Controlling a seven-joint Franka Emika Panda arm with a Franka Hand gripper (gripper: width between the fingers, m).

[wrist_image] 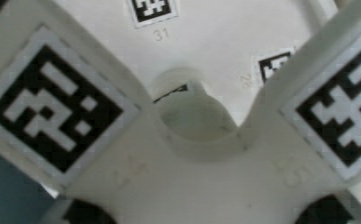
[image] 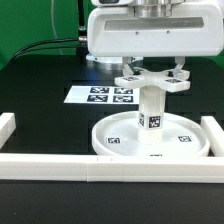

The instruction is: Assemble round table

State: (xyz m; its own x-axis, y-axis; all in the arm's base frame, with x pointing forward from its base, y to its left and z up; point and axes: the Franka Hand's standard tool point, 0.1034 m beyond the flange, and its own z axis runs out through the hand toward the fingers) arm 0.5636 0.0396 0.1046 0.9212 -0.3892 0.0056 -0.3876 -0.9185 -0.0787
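Exterior view: gripper [image: 155, 75] hangs low over the middle of the disc [image: 108, 146]. Its two fingers [image: 133, 72] are spread only as wide as the cross [image: 150, 82], one on each side, and seem to press on it and hold it. Contact is too small to see clearly.

The cross lies roughly level on top of the post [image: 150, 108]. The post stands upright near the disc's centre, with a tag facing the camera. The disc lies flat on the black table [image: 40, 100], rim up, with tags on its floor on either side of the post.

The marker board [image: 95, 95] lies behind the disc, toward the exterior view's left, apart from it. White rails [image: 60, 166] run along the front and up both sides, and the disc sits just inside the front one.

Wrist view: looks straight down on the cross [wrist_image: 195, 165]. Two tagged arms spread out from a solid centre. The disc [wrist_image: 212, 40] floor shows beyond with two small tags. Dark fingertips [wrist_image: 84, 212] show at the frame edge on either side of the cross. The post is partly hidden under the cross.
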